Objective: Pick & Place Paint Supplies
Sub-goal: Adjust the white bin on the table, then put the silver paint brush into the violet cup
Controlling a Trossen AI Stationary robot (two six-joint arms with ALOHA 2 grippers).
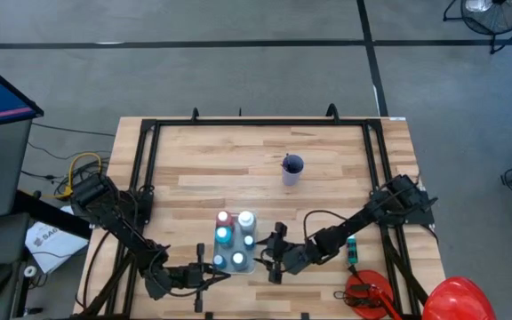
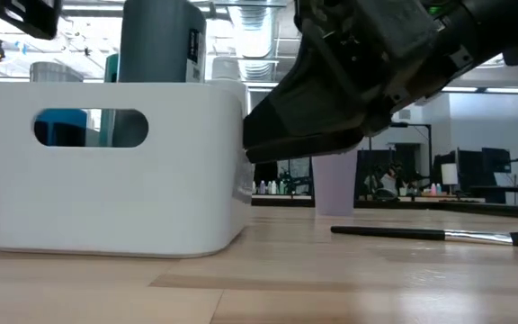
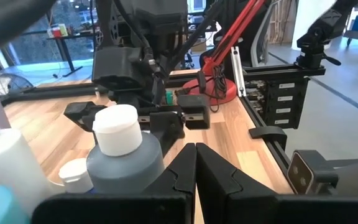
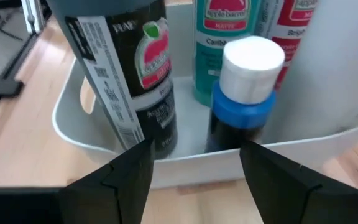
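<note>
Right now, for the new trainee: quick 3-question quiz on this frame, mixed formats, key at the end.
1. True or false: the white bin holding the paint bottles sits between the two grippers.
2. Multiple choice: the right gripper is A) open beside the bin, B) shut on a brush, C) parked by the cup.
3. Fill in: the left gripper is ____.

Key: 1 true; 2 A; 3 shut. The brush lies loose on the table.
</note>
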